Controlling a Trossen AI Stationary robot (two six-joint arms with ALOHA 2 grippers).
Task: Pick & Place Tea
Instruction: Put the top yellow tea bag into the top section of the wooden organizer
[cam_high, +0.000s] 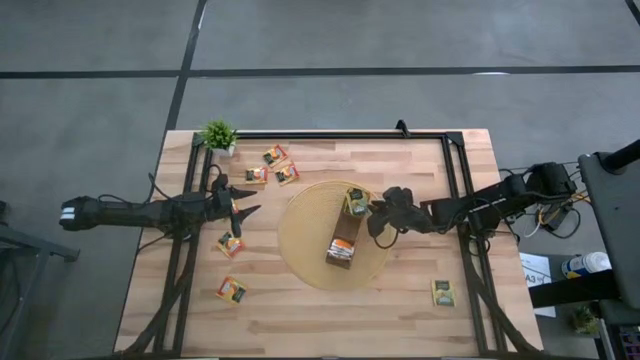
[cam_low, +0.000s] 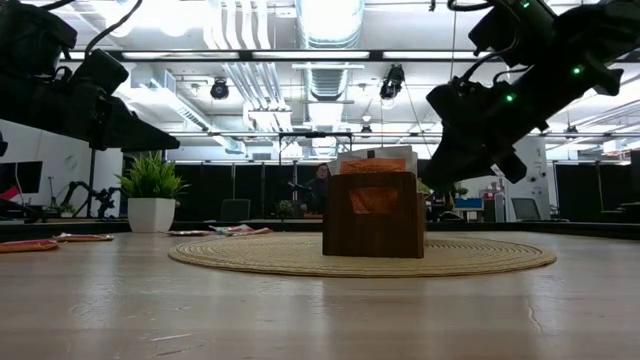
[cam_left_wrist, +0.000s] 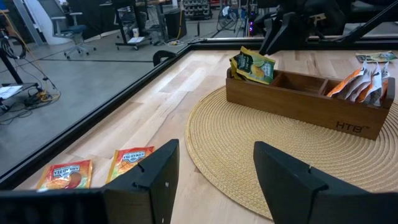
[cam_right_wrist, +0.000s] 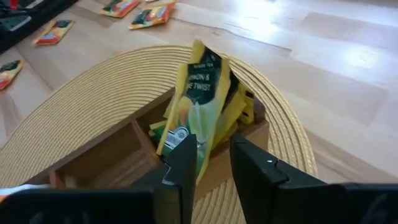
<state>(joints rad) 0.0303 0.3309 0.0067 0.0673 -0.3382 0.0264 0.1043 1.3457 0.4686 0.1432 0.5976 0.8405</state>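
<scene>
A long brown box (cam_high: 345, 240) lies on the round woven disc (cam_high: 300, 235). A green-and-yellow tea sachet (cam_right_wrist: 202, 99) stands upright in the box's far end compartment, on top of others; it also shows in the left wrist view (cam_left_wrist: 253, 65). My right gripper (cam_right_wrist: 211, 152) slants down over that end, open by a narrow gap, with the sachet's lower part between its fingers. Orange sachets (cam_left_wrist: 364, 84) stand in the box's other end. My left gripper (cam_high: 245, 205) waits open at the table's left, holding nothing. My right gripper comes at the green-and-yellow sachet's lower part (cam_right_wrist: 200, 140) slanting down from the table's right, one finger (cam_right_wrist: 183, 168) on each side. The sachet stands in the box compartment. Whether the fingers touch it, I cannot tell.
Loose sachets lie on the table: three at the far left (cam_high: 275, 155) (cam_high: 256, 174) (cam_high: 287, 173), two at the near left (cam_high: 229, 244) (cam_high: 231, 290), one at the near right (cam_high: 443, 292). A small potted plant (cam_high: 218, 135) stands in the far left corner. A black frame (cam_high: 455, 190) borders the table.
</scene>
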